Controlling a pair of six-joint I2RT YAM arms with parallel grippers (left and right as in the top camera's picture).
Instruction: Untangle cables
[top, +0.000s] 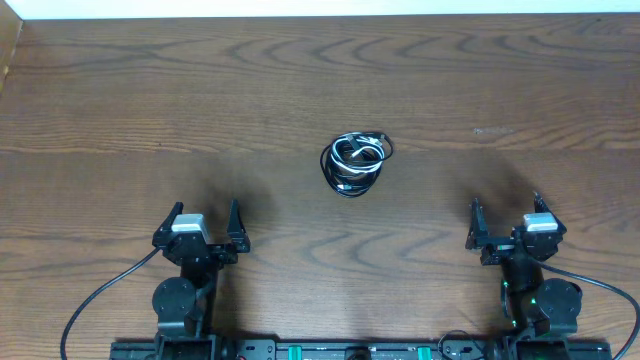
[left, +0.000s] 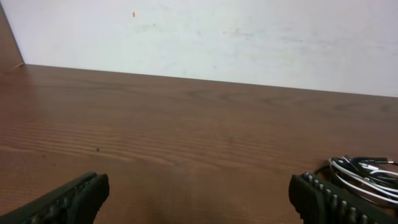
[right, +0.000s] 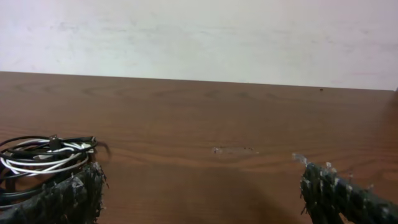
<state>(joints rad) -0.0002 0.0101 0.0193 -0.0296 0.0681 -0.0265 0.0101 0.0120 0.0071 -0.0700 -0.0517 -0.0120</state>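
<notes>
The cables (top: 355, 163) lie balled together in one small coil of black and white cord at the middle of the wooden table. In the left wrist view the cables (left: 367, 175) show at the right edge, beyond the right finger. In the right wrist view the cables (right: 45, 157) sit at the left, partly behind the left finger. My left gripper (top: 208, 221) rests near the front left, open and empty. My right gripper (top: 506, 213) rests near the front right, open and empty. Both are well short of the coil.
The wooden table (top: 150, 110) runs back to a white wall (left: 249, 37). Thick black arm cords (top: 100, 295) curve outward from near each gripper down to the front edge. A faint pale scuff (right: 233, 150) marks the wood ahead of the right gripper.
</notes>
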